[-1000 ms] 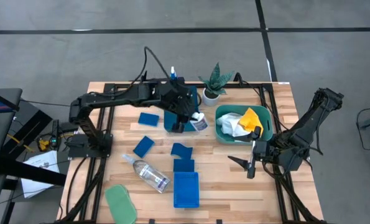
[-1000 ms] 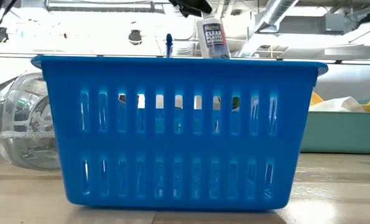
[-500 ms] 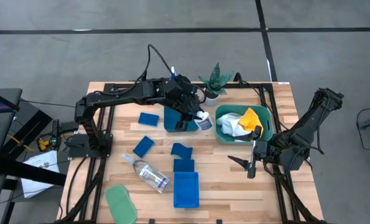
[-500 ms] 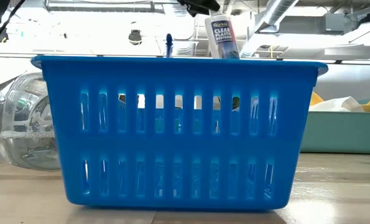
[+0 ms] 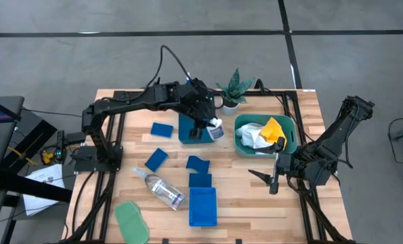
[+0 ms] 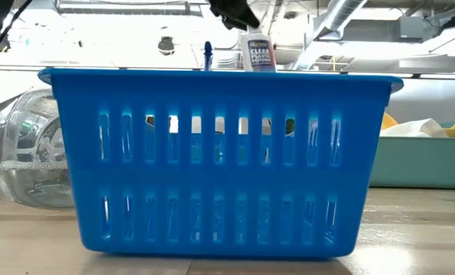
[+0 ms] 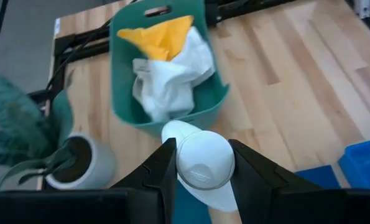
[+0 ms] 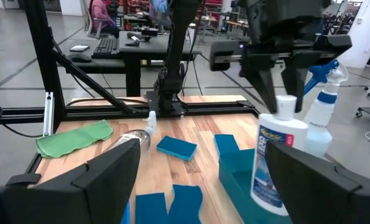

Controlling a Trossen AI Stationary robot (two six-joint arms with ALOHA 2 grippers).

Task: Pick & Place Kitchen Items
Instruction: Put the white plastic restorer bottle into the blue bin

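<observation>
left gripper point(image 5: 210, 126): over the small blue tray point(image 5: 187, 132) at the back middle of the worktop point(image 5: 255, 203); fingers point(image 7: 157, 177) clamped on the neck of the white blue-labelled bottle point(image 5: 216, 131)
bottle: hangs upright, base just above the tray's right edge; the right wrist view shows it beside the blue-trigger spray bottle point(image 8: 324, 121) already standing in that tray
change: a second ago the bottle hung over this same edge; half a second ago it had swung out toward the teal tub point(image 5: 290, 144); now it is back over the tray and sits lower in the low view, behind the rim of the blue basket point(image 6: 212, 160)
meaning: judged a placement under way; bottle lined up for the tray, not the tub; release not yet made
right gripper point(image 5: 272, 177): parked high at the right of the worktop; fingers spread wide, holding nothing
left to do: clear plastic bottle point(image 5: 159, 188), green cloth point(image 5: 131, 220) and blue sponges point(image 5: 162, 129) lie loose on the worktop; white and yellow cloths point(image 5: 262, 133) sit in the tub
risk: base close to the tray wall; could catch the rim and tip
</observation>
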